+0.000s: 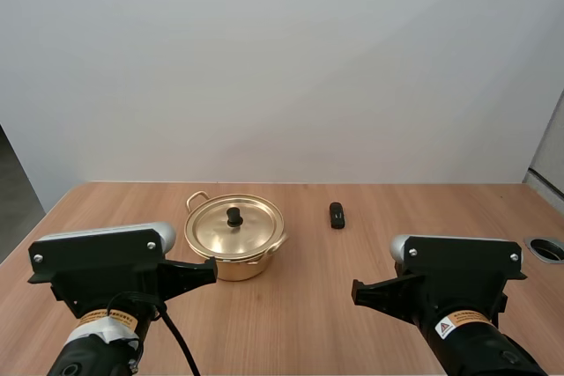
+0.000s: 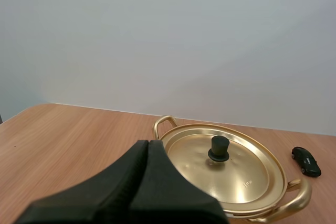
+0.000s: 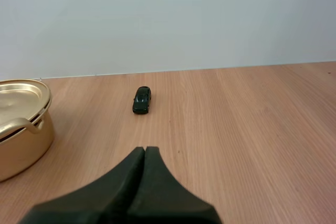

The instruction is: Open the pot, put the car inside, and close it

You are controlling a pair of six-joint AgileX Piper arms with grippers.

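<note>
A gold pot (image 1: 234,244) stands on the wooden table left of centre, its lid (image 1: 234,228) on, with a black knob (image 1: 234,215) on top. A small black toy car (image 1: 337,215) lies to the pot's right, apart from it. My left gripper (image 1: 210,269) is shut on nothing, just short of the pot's near left side. In the left wrist view its fingers (image 2: 148,153) lie together before the lid (image 2: 223,166), with the car (image 2: 306,160) beyond. My right gripper (image 1: 357,292) is shut, nearer than the car (image 3: 142,99); only bare table lies beside it.
The table (image 1: 291,323) runs wide around the pot and the car. A round grey hole (image 1: 546,247) is set into the table at its right edge. A plain pale wall stands behind the table's far edge.
</note>
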